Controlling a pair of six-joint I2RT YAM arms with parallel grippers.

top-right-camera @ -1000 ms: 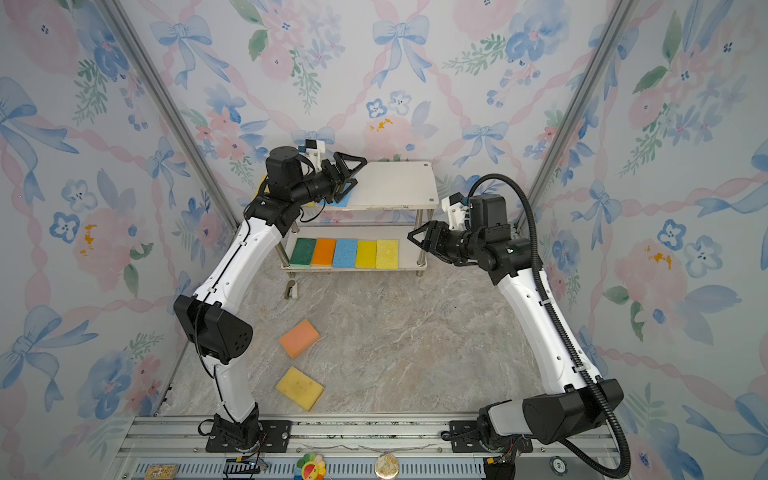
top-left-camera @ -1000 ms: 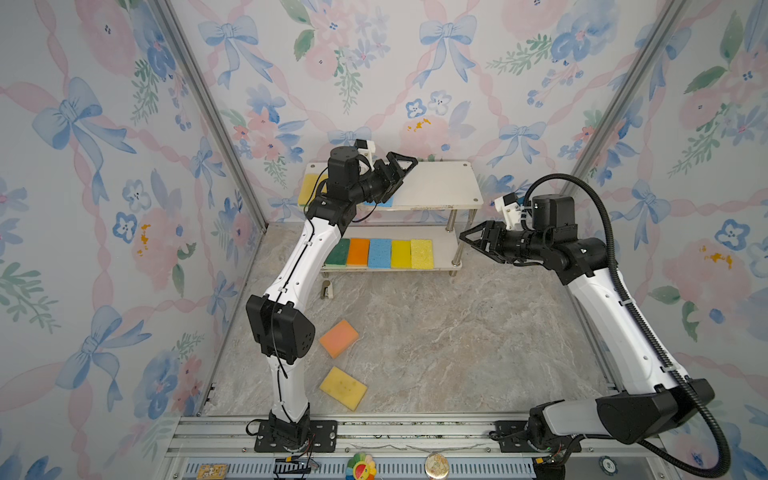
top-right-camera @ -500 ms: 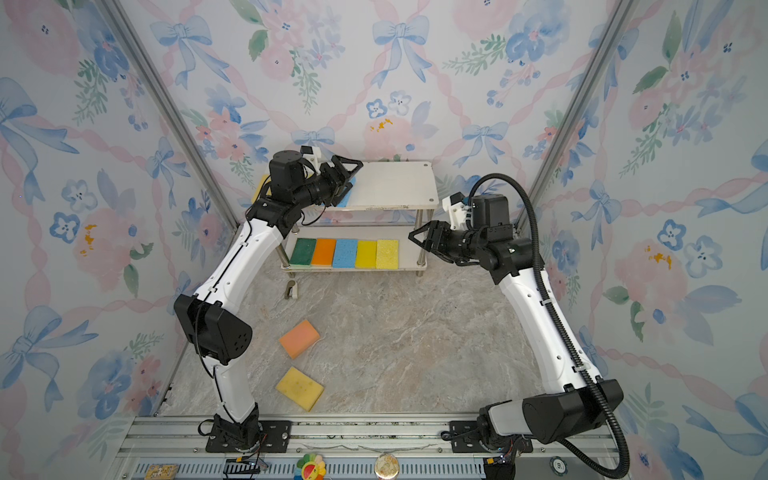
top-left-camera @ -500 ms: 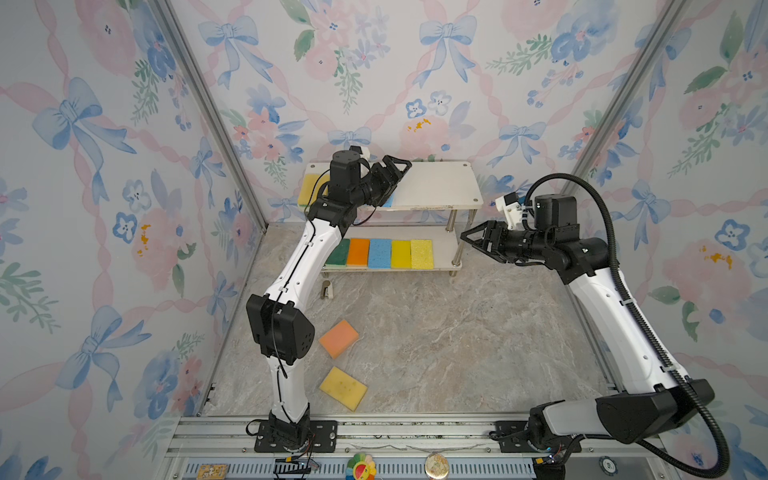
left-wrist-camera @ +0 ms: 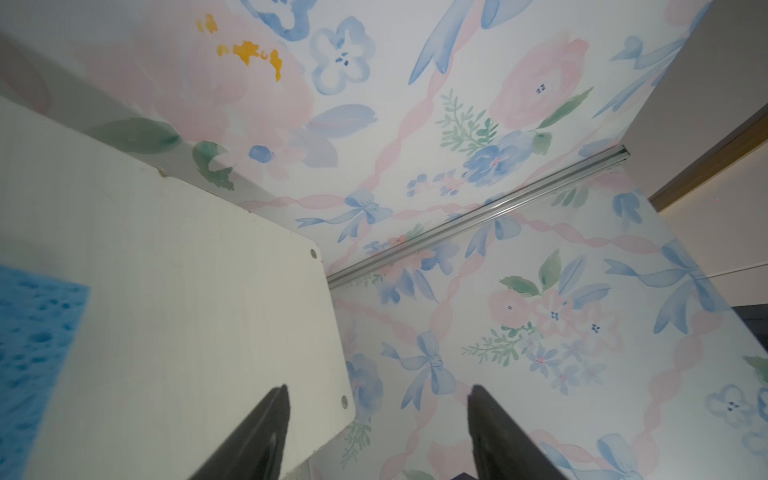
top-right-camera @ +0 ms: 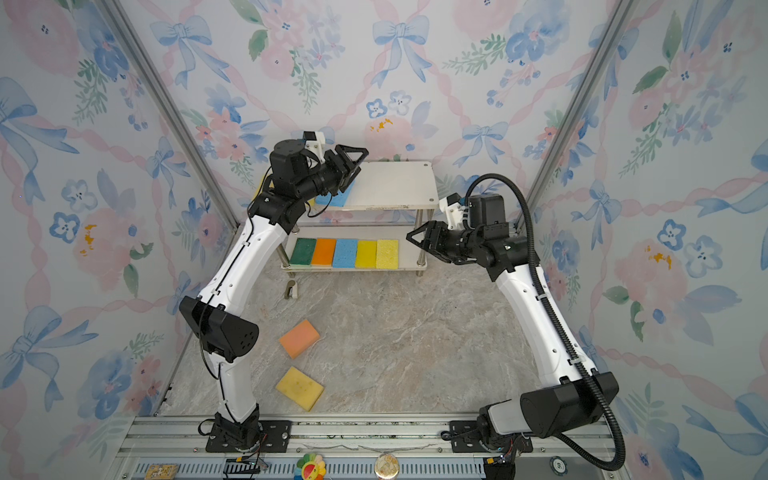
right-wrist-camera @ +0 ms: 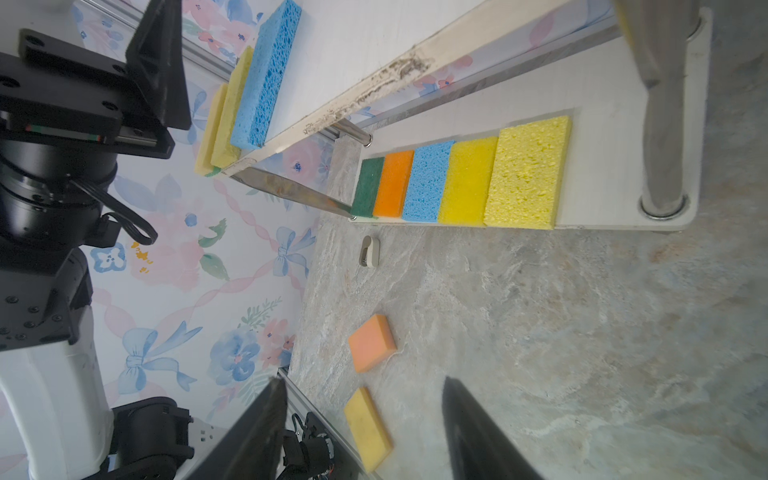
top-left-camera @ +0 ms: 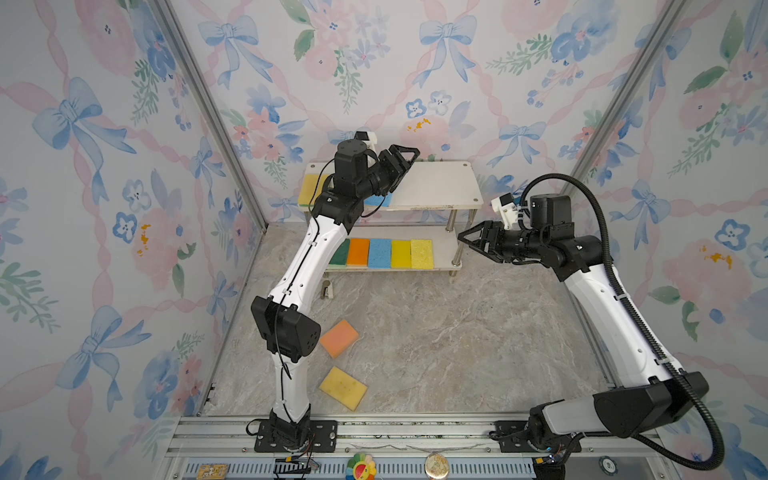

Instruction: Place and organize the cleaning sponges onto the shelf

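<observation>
Own left side: left arm (top-left-camera: 307,266) reaches far forward from base, elbow low, forearm rising steeply, wrist bent toward middle. Raised left gripper (top-left-camera: 409,156) points rightward in both top views; fingers (left-wrist-camera: 262,436) apart, nothing between. Own right side: right arm (top-left-camera: 611,307) leans forward from base, wrist turned inward. Lower-held right gripper (top-left-camera: 462,240) roughly level, pointing leftward; jaws apart, empty.

The left end effector (top-left-camera: 405,153) now holds its jaws narrower than a second ago, still gapped and empty, and sits slightly farther toward 1 o'clock over the shelf (top-left-camera: 436,183), past the blue sponge (top-left-camera: 379,200).
</observation>
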